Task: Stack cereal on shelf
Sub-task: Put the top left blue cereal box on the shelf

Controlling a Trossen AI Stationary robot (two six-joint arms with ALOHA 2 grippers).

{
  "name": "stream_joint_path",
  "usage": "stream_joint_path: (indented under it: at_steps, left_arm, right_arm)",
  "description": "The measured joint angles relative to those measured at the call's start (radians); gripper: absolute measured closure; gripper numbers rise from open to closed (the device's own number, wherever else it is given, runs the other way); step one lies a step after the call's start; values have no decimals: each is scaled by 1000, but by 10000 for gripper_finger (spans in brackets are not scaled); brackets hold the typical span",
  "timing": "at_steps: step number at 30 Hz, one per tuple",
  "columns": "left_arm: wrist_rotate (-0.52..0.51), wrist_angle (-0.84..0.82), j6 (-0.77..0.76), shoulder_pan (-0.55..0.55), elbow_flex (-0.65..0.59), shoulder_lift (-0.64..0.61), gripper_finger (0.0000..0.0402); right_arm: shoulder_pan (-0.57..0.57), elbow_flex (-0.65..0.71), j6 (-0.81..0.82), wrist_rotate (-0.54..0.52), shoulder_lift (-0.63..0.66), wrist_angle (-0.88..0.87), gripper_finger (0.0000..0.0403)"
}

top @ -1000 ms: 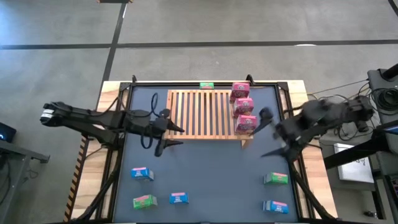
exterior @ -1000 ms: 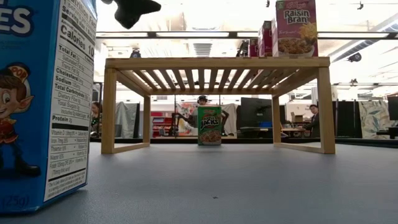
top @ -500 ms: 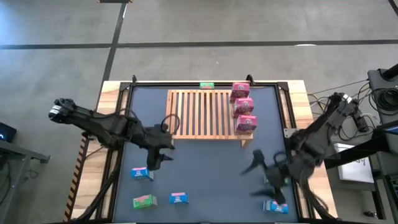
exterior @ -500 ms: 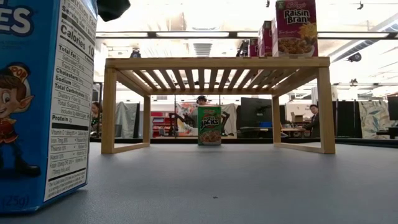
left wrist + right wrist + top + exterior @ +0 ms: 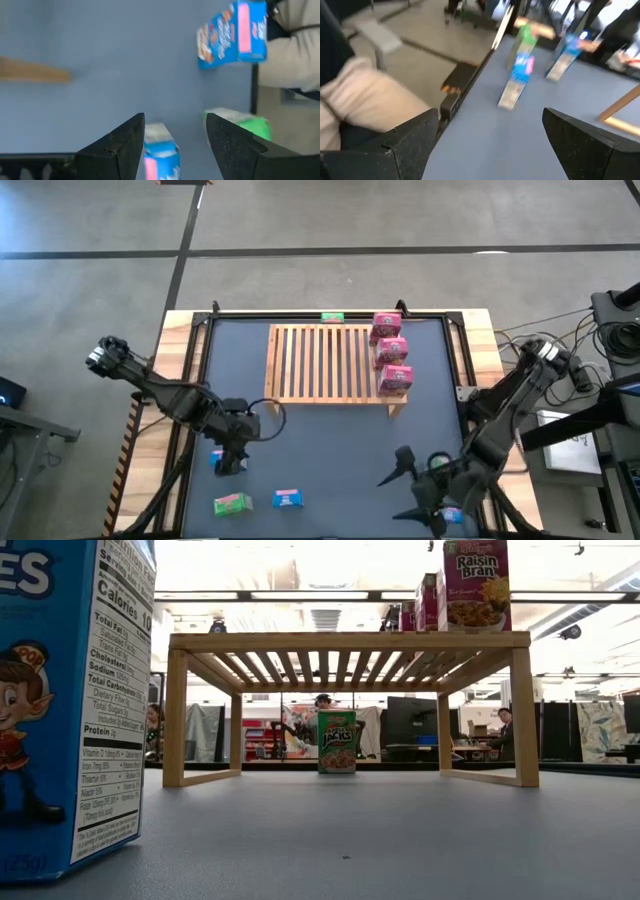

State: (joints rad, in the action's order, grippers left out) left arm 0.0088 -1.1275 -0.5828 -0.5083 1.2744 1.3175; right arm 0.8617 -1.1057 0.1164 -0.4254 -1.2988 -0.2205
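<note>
Three pink cereal boxes [image 5: 390, 352] stand on the shelf [image 5: 327, 365], upper centre; left gripper [image 5: 175, 142], jaws open, poised over a blue box [image 5: 161, 157] at lower left; centre both fingers before closing; right gripper [image 5: 415, 490] spread wide, lower right.

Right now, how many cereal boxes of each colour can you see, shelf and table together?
Pink boxes: 3, all on the shelf.
Blue boxes: 3, on the table.
Green boxes: 3, one mostly hidden by the right arm.
Total: 9.
</note>
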Motion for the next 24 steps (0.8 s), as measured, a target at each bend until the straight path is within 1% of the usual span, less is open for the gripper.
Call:
stream_joint_path:
  at_steps: [3,6,10,15,19,24]
  left_arm:
    - [36,-2,-73,-31,-18,-24,206]
    - [45,-20,-189,-67,-51,-60,206]
    - [45,-43,-303,-111,-121,-110,200]
    - [29,-17,-375,-167,-215,-151,175]
    - [17,23,-408,-210,-273,-157,148]
    - [1,29,-455,-254,-301,-147,118]
  right_arm:
    - [0,-8,5,6,-31,-16,55]
    - [0,-30,5,4,-45,1,55]
    - [0,-37,4,6,-63,-11,55]
    - [0,-37,9,5,-64,-5,55]
    - [0,-36,23,5,-65,-6,55]
    - [0,-36,25,5,-65,-6,55]
